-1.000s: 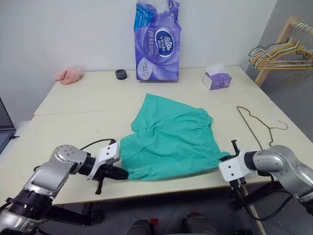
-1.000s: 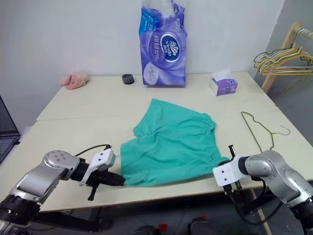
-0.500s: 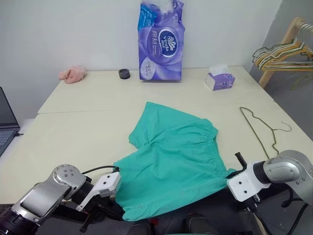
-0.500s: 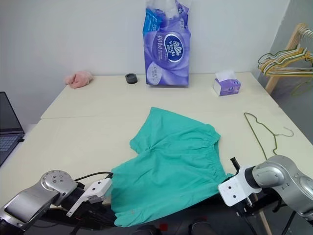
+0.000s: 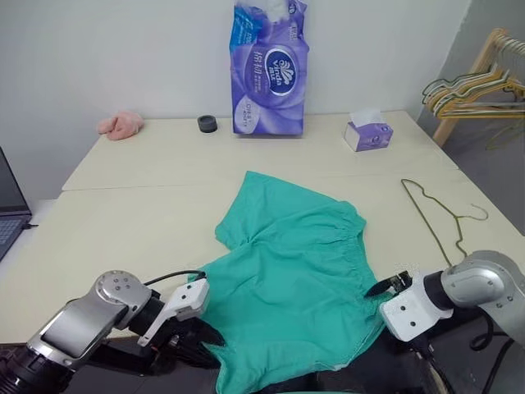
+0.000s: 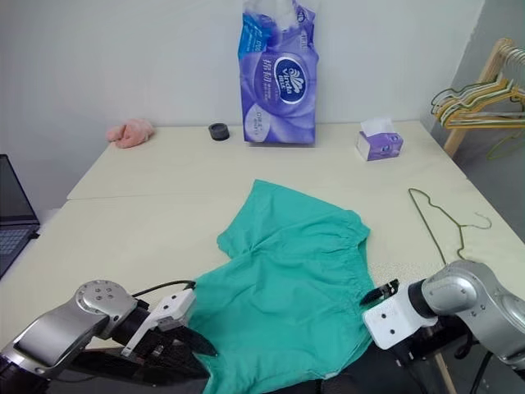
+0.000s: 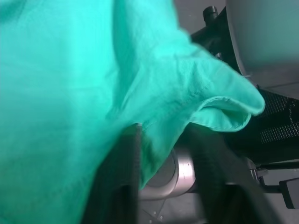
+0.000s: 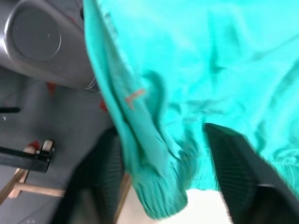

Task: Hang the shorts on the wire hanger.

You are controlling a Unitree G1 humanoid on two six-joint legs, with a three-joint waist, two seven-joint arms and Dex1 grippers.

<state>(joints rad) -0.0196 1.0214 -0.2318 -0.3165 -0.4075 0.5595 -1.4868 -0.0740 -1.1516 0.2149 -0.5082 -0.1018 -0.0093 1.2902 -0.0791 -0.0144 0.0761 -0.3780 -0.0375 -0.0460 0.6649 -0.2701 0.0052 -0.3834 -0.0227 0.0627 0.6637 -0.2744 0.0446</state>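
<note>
Both grippers, left gripper (image 5: 199, 335) and right gripper (image 5: 383, 286), have their jaws spread around the shorts (image 5: 291, 279), which drape over the worktop's (image 5: 123, 222) near edge. Beyond, the wire hanger (image 5: 435, 217) lies by the right edge.

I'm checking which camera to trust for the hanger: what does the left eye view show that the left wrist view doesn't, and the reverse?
Left eye view alone: the wire hanger lying on the table right of the shorts, plus the tissue pack and tissue box. Left wrist view alone: the left gripper close up, fingers apart with a fold of the cloth's edge between them. Both show the shorts.
</note>
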